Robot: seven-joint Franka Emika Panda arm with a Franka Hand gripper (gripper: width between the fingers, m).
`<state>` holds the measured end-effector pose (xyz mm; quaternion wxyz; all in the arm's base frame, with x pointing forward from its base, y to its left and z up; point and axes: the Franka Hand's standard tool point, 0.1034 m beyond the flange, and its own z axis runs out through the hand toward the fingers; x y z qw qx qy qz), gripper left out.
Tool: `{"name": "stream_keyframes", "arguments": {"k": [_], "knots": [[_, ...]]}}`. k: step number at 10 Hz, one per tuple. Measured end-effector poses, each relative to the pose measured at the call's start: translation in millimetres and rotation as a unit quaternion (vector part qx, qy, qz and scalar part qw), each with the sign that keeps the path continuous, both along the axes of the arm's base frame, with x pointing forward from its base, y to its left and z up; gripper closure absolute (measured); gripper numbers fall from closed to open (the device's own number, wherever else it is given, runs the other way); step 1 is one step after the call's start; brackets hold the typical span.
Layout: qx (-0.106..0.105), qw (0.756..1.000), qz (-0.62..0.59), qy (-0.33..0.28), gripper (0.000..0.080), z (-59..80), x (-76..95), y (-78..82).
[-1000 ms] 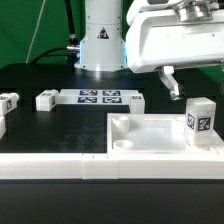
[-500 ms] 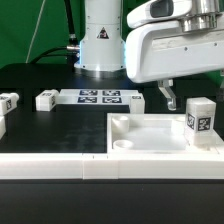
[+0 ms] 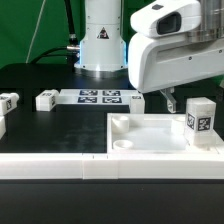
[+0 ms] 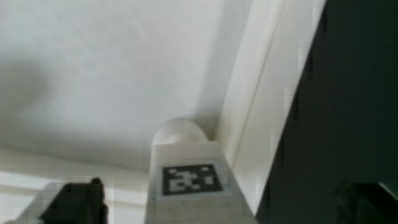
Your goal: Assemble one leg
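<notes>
Standing blocky white leg (image 3: 200, 122), seemingly plastic, tagged

- Bright, even light all round; the white panel (image 3: 150, 133) glares pale against the black table (image 3: 60, 125), with only faint shadows.
- The wrist view is dimmer, soft and blurred; the leg (image 4: 191, 160) shows a fuzzy tag.

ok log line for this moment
pincer: open, over leg | leg: upright at panel corner, ungrasped | step: grasp pending

Leg (image 3: 200, 118) upright in panel (image 3: 150, 128) corner, raised rim crowding one flank, spread claw (image 4: 219, 203) wide of it both sides
</notes>
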<state>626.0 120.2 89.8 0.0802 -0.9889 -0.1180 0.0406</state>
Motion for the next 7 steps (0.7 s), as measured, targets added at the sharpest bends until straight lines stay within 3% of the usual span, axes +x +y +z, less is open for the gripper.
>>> {"name": "stream_keyframes", "arguments": {"k": [1, 2, 3, 7], "knots": [[0.000, 1.000, 0.000, 0.001, 0.0293, -0.6, -1.3, -0.1], [0.000, 1.000, 0.000, 0.001, 0.0293, -0.8, -1.5, -0.2], [0.000, 1.000, 0.000, 0.002, 0.0488, -1.0, -1.5, -0.2], [-0.002, 1.000, -0.016, 0.003, 0.0503, -0.7, -0.9, -2.0]]}}
